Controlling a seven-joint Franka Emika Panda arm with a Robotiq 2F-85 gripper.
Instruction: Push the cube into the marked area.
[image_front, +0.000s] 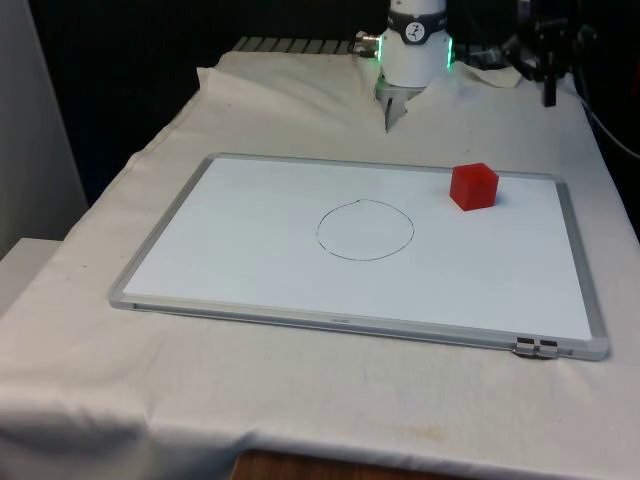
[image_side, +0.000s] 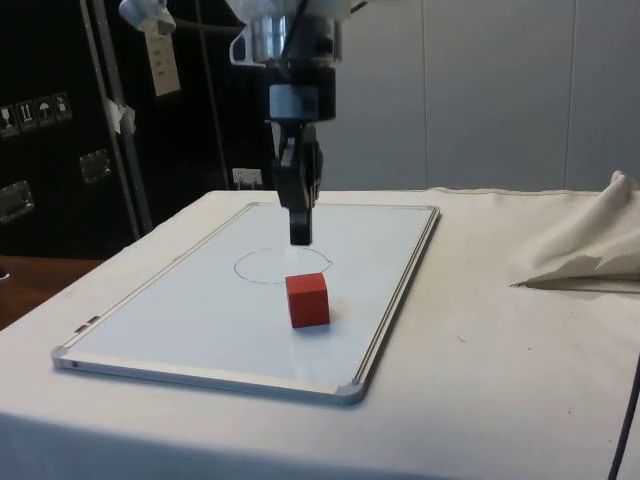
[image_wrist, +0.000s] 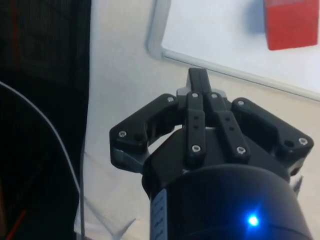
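Front view places the small red cube (image_front: 474, 186) on a flat white dry-erase board with a grey metal frame (image_front: 160, 236), near the board's far edge and toward the front view's right. The thin black hand-drawn circle (image_front: 365, 230) that marks the target sits near the board's middle, well apart from the cube and empty. The black two-finger hand (image_front: 388, 118) hangs above the white cloth of the tabletop (image_front: 300, 110), just beyond the board's far edge, clear of the cube. In the wrist view its fingers (image_wrist: 198, 80) are pressed together with nothing between them, forming one narrow blade.

The cube looks rigid, light and sharp-edged, probably plastic or painted wood, and the glossy board should let it slide with little resistance. No grasp is needed; a closed fingertip set low against the face that points away from the circle, near that face's centre, would likely drive it straight. Contact off-centre or near a corner could spin it or let it slip aside, and a push placed high could tip so light a block.
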